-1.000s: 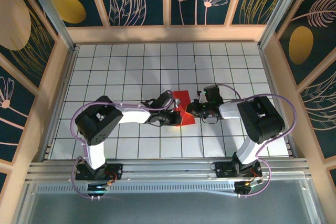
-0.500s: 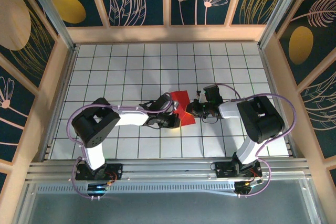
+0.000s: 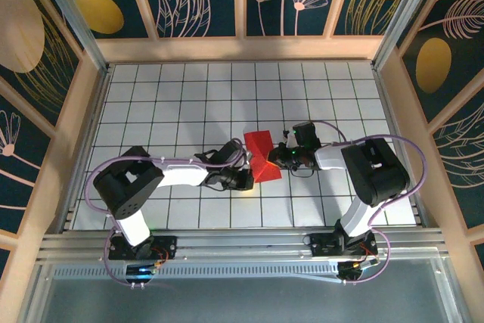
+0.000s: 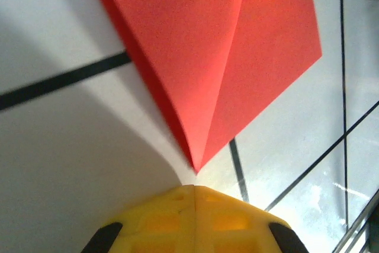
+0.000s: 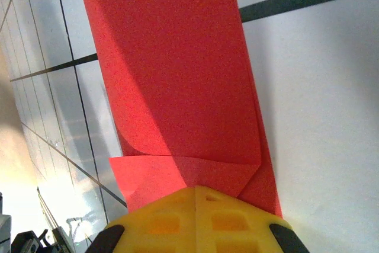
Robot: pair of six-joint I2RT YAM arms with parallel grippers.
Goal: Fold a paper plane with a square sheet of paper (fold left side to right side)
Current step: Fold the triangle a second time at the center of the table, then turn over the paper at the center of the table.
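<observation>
Progress looks partial: the square sheet of paper [image 3: 262, 155] lies mid-table [image 3: 151, 96] between the arms, creased into a narrow shape with one pointed end, and more folds seem needed before it is a dart. The left gripper [image 4: 194, 189], jaws together, sits just short of that point. The right gripper [image 5: 194, 190], jaws also together, rests at a folded edge.

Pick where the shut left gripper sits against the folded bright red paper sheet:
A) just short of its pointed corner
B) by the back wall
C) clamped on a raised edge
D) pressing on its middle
A: in the left wrist view the left gripper sits just short of the pointed corner of the folded bright red paper sheet, with a thin gap between them.
</observation>
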